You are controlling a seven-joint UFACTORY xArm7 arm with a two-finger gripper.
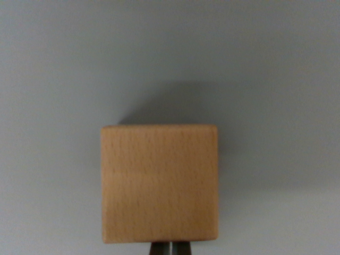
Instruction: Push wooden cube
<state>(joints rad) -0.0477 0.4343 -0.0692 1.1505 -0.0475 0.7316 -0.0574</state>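
Wrist view only. Wooden cube (160, 183) sits on a plain grey-blue surface (64, 79), low in the frame and slightly toward the wrist view's left of centre. Top face is square-on to the camera, edges roughly parallel to the frame borders, corners slightly rounded. Light beech-type wood, fine speckled grain, with a faint horizontal line across the face about a third of the way down. No visible tilt; it looks flat on the surface.

Fingers (170, 248) show only as two dark tips at the very bottom edge, just below the cube's near edge, close to its midline. They are pressed almost together, with only a thin pale slit between them, so narrow and holding nothing. The tips sit right at the cube's lower edge; whether they touch the side face or stop just short of it I cannot tell, since the contact line is hidden by the cube's top edge and the picture is soft.

Soft shadow spreads from the cube's far edge, up and toward the wrist view's right, plus a fainter band along its right side. The rest of the surface is uniform, brighter along the lower right.
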